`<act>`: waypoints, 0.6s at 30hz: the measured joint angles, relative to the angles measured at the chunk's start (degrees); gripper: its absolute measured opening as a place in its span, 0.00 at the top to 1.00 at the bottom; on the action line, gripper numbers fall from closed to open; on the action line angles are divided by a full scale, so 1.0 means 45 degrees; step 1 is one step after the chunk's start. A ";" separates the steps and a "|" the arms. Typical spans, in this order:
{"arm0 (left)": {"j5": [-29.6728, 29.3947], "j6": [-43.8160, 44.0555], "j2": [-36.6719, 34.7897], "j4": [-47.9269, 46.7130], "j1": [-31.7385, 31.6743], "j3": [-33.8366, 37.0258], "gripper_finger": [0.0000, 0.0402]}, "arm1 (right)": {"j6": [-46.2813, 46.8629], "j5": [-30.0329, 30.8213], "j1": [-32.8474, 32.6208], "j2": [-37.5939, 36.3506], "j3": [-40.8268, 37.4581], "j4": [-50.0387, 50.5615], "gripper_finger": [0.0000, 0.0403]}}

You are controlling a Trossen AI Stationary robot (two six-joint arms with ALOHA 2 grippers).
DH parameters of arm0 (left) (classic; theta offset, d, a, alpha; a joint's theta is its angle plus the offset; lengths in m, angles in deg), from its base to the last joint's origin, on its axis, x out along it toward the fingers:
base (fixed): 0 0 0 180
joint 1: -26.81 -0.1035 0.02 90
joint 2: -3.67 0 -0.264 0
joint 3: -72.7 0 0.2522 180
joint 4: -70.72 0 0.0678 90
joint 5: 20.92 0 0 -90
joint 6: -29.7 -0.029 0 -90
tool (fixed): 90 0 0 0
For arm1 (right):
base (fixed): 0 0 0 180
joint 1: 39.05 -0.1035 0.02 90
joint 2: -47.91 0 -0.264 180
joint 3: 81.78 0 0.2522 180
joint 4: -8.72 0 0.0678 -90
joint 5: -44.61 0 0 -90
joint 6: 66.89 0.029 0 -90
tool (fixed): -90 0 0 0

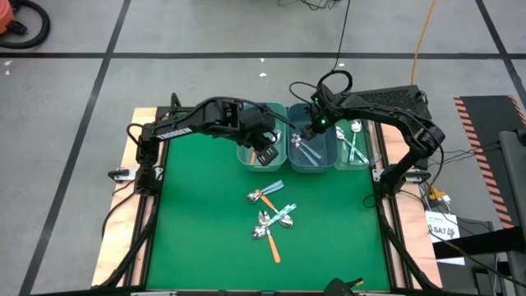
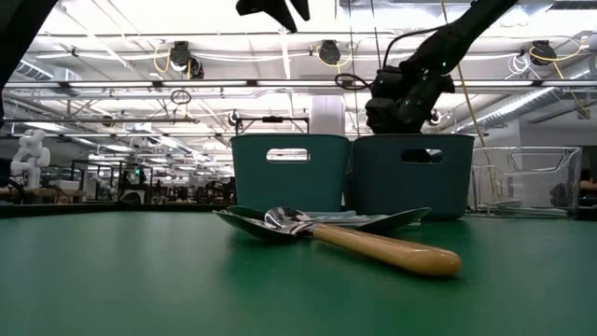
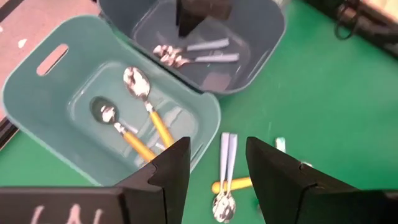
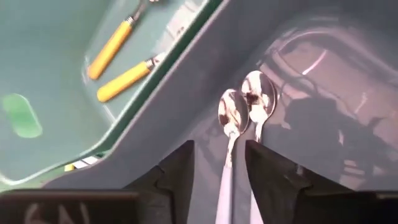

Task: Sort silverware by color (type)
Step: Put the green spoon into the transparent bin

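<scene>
Small metal spoons with coloured handles are the silverware. Two orange-handled spoons (image 3: 134, 118) lie in the left teal bin (image 1: 251, 156). Two light-blue-handled spoons (image 4: 242, 112) lie in the middle bin (image 1: 311, 158), and teal-green ones (image 1: 355, 144) in the right bin. Several more spoons (image 1: 271, 215) lie heaped on the green mat, two orange-handled (image 2: 373, 245). My left gripper (image 3: 217, 168) hangs open and empty over the left bin's near rim. My right gripper (image 4: 219, 168) is open above the middle bin, over the blue spoons' handles.
The three bins stand side by side along the far edge of the green mat (image 1: 197, 222). Bare mat lies left, right and near of the spoon heap. Wooden table borders and arm bases flank the mat; cables run beyond the far edge.
</scene>
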 joint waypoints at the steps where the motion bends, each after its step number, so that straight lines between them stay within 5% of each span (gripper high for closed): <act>1: -0.0006 0.0000 0.0000 -0.0183 0.0025 0.0000 0.60 | 0.0020 0.0005 0.0000 -0.0180 0.0041 0.0075 0.65; 14: 0.0000 -0.2531 0.0005 -0.1156 0.1014 0.0005 0.60 | 0.0478 0.0065 -0.0583 -0.3934 0.1546 0.0383 0.64; 18: 0.0012 -0.3030 0.0005 -0.0993 0.1337 0.0005 0.60 | 0.1697 0.0997 -0.1488 -0.5263 0.1547 0.0811 0.64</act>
